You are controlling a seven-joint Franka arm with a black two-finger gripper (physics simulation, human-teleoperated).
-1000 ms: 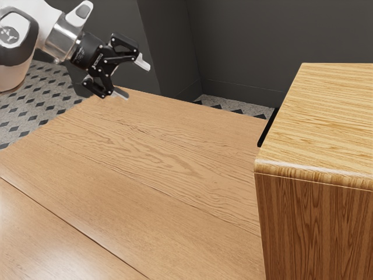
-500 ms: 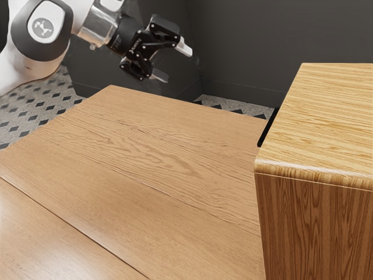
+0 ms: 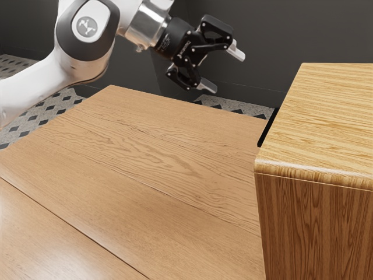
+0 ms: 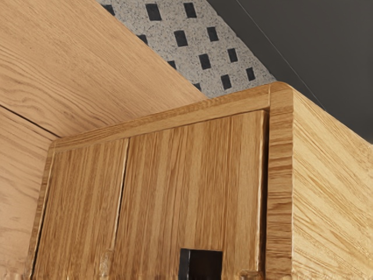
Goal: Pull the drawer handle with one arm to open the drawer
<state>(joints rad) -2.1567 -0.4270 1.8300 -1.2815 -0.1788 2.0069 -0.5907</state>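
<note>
A wooden cabinet [image 3: 326,134] stands on the table at the exterior view's right. A thin black handle [image 3: 267,129] shows along its front edge, facing the arm. My gripper [image 3: 225,72] hangs in the air above the table's far edge, well to the left of the cabinet, open with nothing between its fingers. In the wrist view the cabinet front [image 4: 175,186] faces my hand, with two panels side by side. The black handle [image 4: 201,263] sits on the larger panel, at some distance from my hand.
The wooden table [image 3: 145,163] stretches between my gripper and the cabinet. A patterned floor [image 3: 233,105] and dark walls lie behind the table's far edge.
My arm has swung toward the exterior view's right and slightly up, bringing the gripper closer to the cabinet. The fingers stay open. The cabinet has not moved.
</note>
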